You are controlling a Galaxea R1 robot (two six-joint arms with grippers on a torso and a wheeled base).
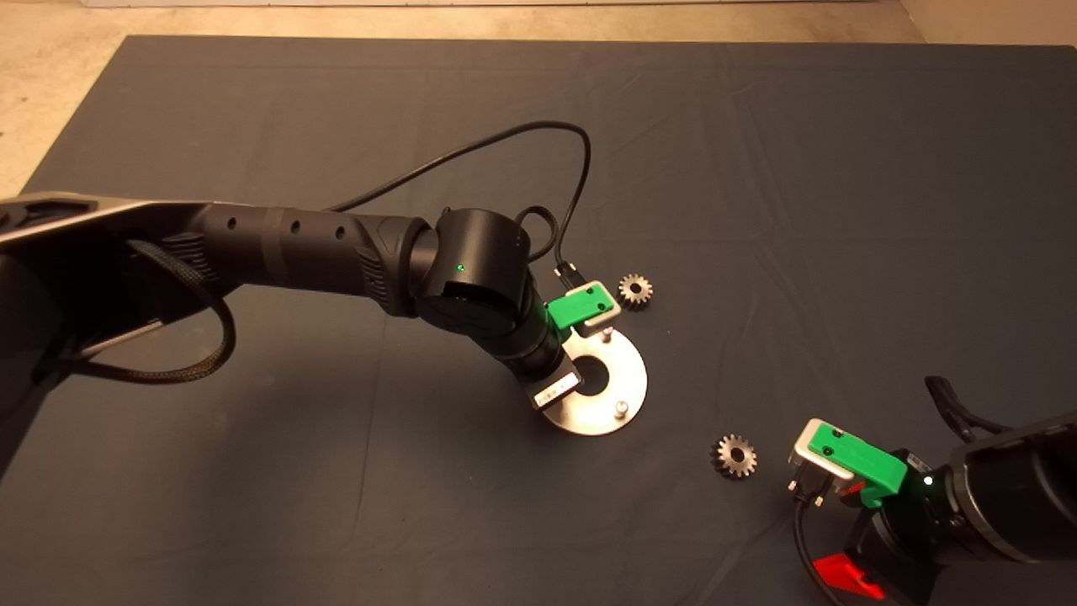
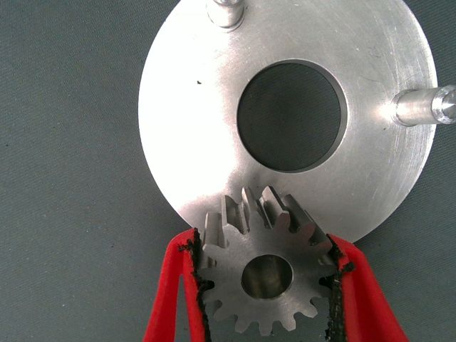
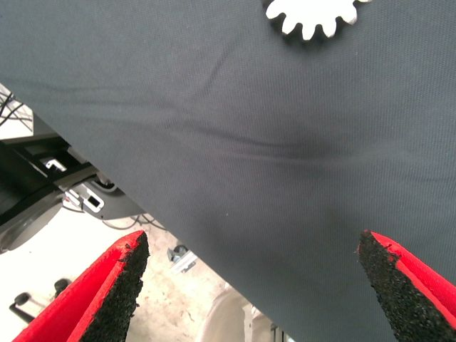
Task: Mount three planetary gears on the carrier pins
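Note:
The round silver disc (image 1: 627, 370) lies mid-mat with two bare carrier pins (image 1: 607, 335) (image 1: 621, 409) showing. My left gripper (image 2: 265, 242) is above the disc's near-left rim, shut on one planetary gear (image 2: 267, 281), held flat over the disc (image 2: 192, 128) edge. The third pin is hidden under that gear. Two pins (image 2: 226, 11) (image 2: 427, 107) stand free. Two more gears lie on the mat: one (image 1: 635, 289) just beyond the disc, one (image 1: 734, 456) to its front right. My right gripper (image 1: 846, 534) is open, parked at the lower right.
A black cable (image 1: 505, 139) loops over the mat behind the left arm. The right wrist view shows the mat's edge, the floor beyond, and part of the front-right gear (image 3: 313, 14). Bare floor (image 1: 50, 101) borders the mat at far left.

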